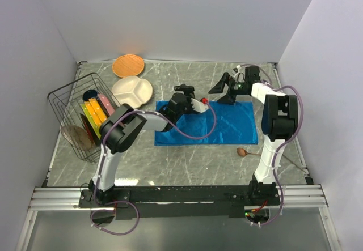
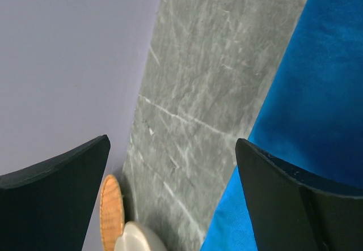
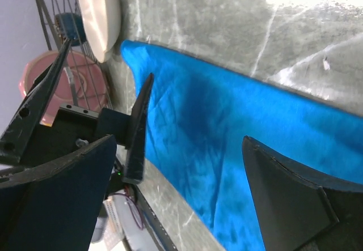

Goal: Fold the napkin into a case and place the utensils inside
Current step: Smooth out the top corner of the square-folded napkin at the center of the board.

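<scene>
i can't read any text, label, brand or number on anything from my three views.

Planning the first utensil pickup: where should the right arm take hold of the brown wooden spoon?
By the thin handle of the brown wooden spoon, from straight above, closing across it. It lies flat on the grey marble table, bowl toward the bright blue cloth napkin, handle running right; the round bowl may slip.

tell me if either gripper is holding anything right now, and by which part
Nothing is held: the left gripper and the right gripper are both open and empty, near the napkin.
</scene>
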